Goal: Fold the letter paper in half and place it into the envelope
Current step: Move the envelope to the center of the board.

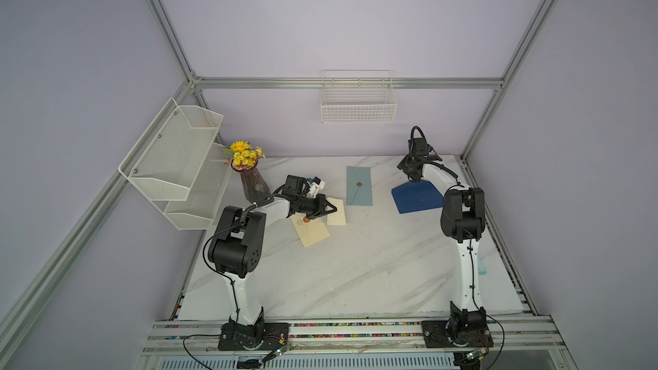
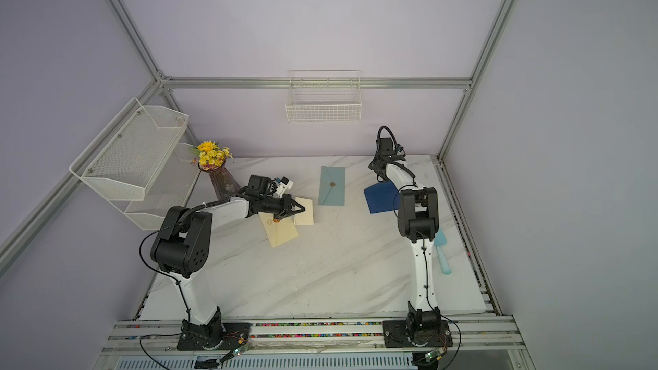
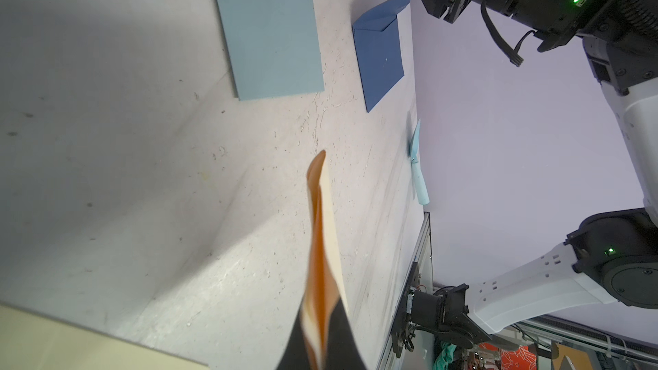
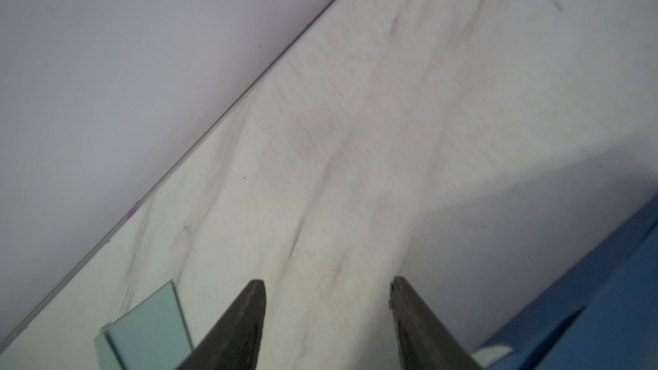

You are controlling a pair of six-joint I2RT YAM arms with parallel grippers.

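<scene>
Letter paper (image 3: 322, 229), cream and thin, stands edge-on in the pressed-together jaws of the left gripper (image 1: 333, 210), reaching ahead of its tips; the cream envelope (image 1: 313, 234) lies just beneath. The sheet looks light and floppy, prone to sag, so holding near the fold seems safest. The right gripper (image 4: 328, 282) is spread, empty.

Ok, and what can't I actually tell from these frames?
Cream envelope: its far end is hidden under the left gripper in both top views.
Paper: seen edge-on and blurred in the left wrist view, so fold quality is unclear.
Dark blue envelope: blurred, cut off by the right wrist view's edge.
Pale blue tool: mostly behind the right arm in a top view.
</scene>
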